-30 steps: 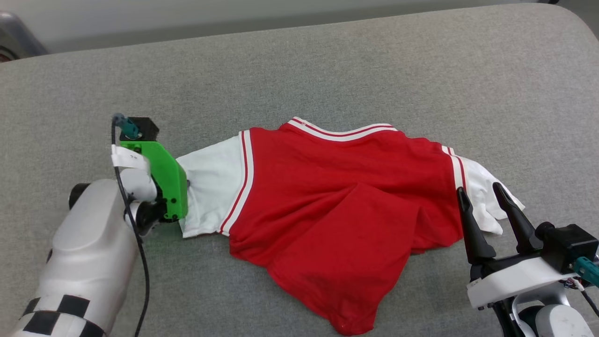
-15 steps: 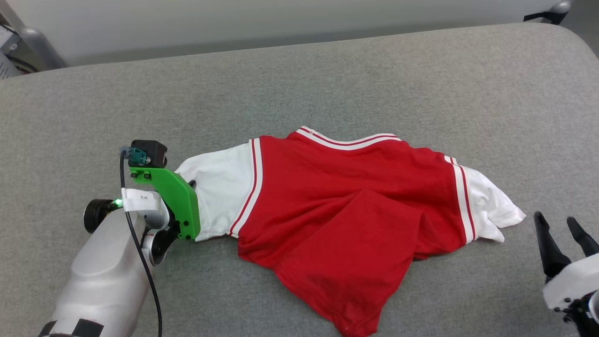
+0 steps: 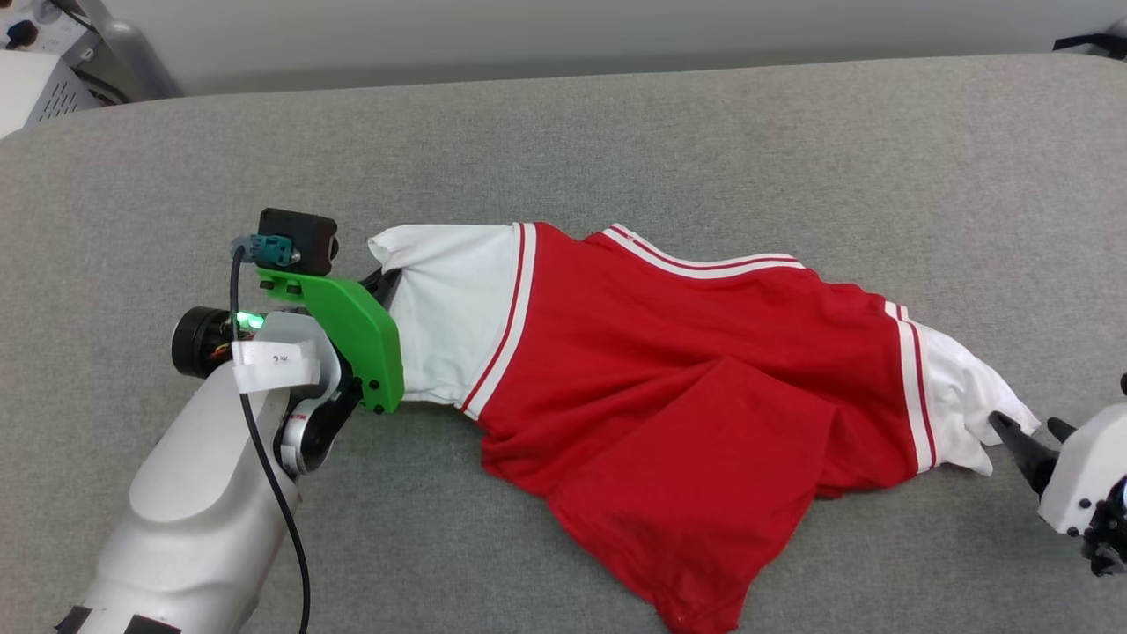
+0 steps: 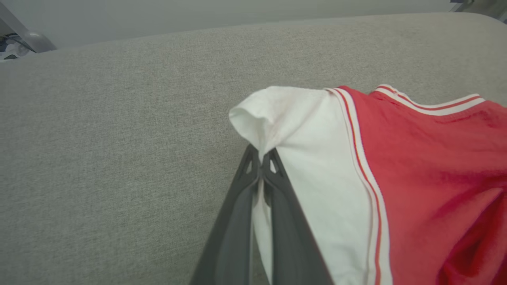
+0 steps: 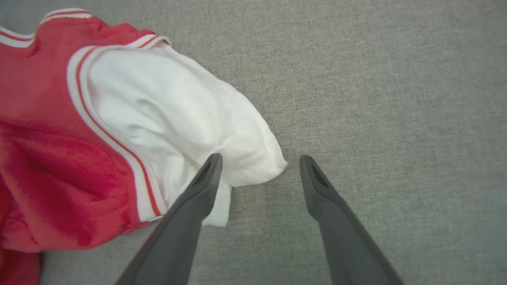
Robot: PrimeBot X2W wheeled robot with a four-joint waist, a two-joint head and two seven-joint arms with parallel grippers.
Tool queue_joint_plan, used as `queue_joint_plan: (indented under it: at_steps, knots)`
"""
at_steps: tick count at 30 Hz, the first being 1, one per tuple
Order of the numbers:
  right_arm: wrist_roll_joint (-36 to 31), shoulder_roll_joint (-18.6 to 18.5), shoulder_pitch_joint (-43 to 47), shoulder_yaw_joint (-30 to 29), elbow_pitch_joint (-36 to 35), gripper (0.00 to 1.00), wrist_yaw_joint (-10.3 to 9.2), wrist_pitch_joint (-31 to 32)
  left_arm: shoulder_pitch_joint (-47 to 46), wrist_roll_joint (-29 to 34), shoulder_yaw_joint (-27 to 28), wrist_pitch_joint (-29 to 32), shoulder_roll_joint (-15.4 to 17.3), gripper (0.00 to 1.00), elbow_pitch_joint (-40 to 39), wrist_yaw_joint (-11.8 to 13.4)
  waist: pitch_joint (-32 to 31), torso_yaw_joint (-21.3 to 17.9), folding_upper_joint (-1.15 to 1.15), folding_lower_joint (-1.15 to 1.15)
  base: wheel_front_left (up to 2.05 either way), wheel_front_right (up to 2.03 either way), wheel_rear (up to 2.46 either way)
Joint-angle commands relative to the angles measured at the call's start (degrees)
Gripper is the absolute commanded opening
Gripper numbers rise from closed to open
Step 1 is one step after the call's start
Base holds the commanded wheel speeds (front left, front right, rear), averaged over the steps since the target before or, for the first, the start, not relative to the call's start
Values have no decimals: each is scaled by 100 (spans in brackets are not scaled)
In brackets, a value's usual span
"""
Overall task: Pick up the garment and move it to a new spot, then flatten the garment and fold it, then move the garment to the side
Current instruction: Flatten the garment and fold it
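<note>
The garment (image 3: pixel 687 370), a red shirt with white sleeves and striped trim, lies crumpled across the grey cushion. My left gripper (image 4: pixel 260 158) is shut on the edge of the garment's left white sleeve (image 4: pixel 317 158), lifting it a little; in the head view this gripper (image 3: pixel 387 282) sits behind its green mount. My right gripper (image 5: pixel 259 160) is open, with the tip of the other white sleeve (image 5: pixel 178 114) lying between its fingers and one finger over the cloth. At the right edge of the head view my right gripper (image 3: pixel 1026 431) points at that sleeve.
A wide grey fabric surface (image 3: pixel 616 141) lies under everything, its far edge rounding off toward a pale floor or wall. Grey equipment (image 3: pixel 35 79) stands beyond the far left corner. Bare cushion extends behind and in front of the garment.
My left gripper closed on the left sleeve and drew it up and away. The right gripper came down to the tip of the other sleeve. The head camera shifted too.
</note>
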Motion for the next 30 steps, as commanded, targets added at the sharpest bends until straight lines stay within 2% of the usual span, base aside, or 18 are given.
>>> queue_joint_plan:
  at_steps: [1, 6, 10, 11, 12, 13, 14, 21, 30]
  knots:
    - [77, -88, -226, 143, 142, 100, -3, 92, 83, 94, -2, 42, 80, 0, -158, 88, 111, 71, 0, 0, 0, 0, 0]
    - [287, -205, -676, 737, 723, 100, -3, 315, 134, 102, -19, 185, 146, 0, -672, 209, 289, 177, 0, 0, 0, 0, 0]
    - [564, -130, -801, 1251, 1275, 100, -3, 621, 195, 89, -3, 189, 180, 0, -892, 274, 366, 239, 0, 0, 0, 0, 0]
    - [624, -109, -808, 1340, 1400, 95, -3, 682, 212, 79, 2, 182, 182, 0, -916, 284, 367, 252, 0, 0, 0, 0, 0]
    - [720, -86, -821, 1437, 1530, 44, -3, 747, 231, 72, 5, 179, 188, 0, -938, 294, 365, 266, 0, 0, 0, 0, 0]
    - [806, -69, -836, 1485, 1629, 28, -3, 777, 244, 68, 6, 177, 194, 0, -954, 302, 360, 276, 0, 0, 0, 0, 0]
    - [887, -67, -857, 1547, 1740, 0, -3, 815, 262, 62, 5, 173, 198, 0, -969, 307, 346, 288, 0, 0, 0, 0, 0]
    - [1067, -392, -1181, 1654, 1862, 0, -3, 433, 388, 78, 58, 61, 322, 0, -1064, 391, 90, 251, 0, 0, 0, 0, 0]
    - [812, -877, -1680, 1456, 1275, 0, -3, -101, 282, 158, 293, -211, 552, 0, -1246, 574, -377, 146, 0, 0, 0, 0, 0]
